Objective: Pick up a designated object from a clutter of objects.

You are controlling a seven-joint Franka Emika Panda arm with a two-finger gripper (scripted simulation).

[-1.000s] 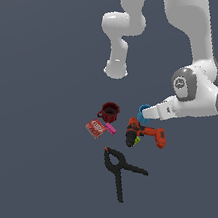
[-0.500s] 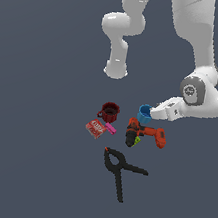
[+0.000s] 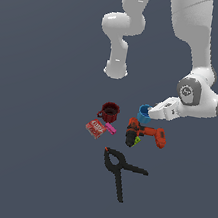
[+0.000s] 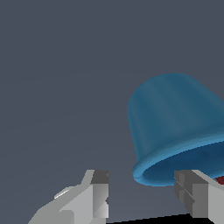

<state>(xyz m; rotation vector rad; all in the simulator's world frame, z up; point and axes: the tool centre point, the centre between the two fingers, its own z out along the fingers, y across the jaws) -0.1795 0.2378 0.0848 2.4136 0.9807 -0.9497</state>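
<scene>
the blue cup (image 3: 144,113) is found at the edge of the clutter nearest the arm, just beside the orange-and-black power drill (image 3: 146,135) and near the dark red mug (image 3: 110,112), so it is reached from the open side on the exterior view's right, where nothing stands in the way. the red flat box (image 3: 95,128) is seen below the mug, and the large black spring clamp (image 3: 119,169) is set apart, lower in the exterior view.

the gripper (image 3: 151,113) is brought in low and nearly level, with the forearm slanted down from the wrist joint at the exterior view's right; this side-on pose is judged to be chosen so that the cup's wall can be straddled without the drill being touched.

in the wrist view the cup (image 4: 175,131) is shown tilted relative to the camera, its rim towards the fingers (image 4: 94,199), which are spread wide. the rim appears to lie between them, closer to one finger than the other, and no contact can be made out. nothing is held yet. whether the cup rests on the floor or is slightly tipped cannot be told. closing is judged to be the next step, with some risk of the cup being pushed aside by the nearer finger.
</scene>
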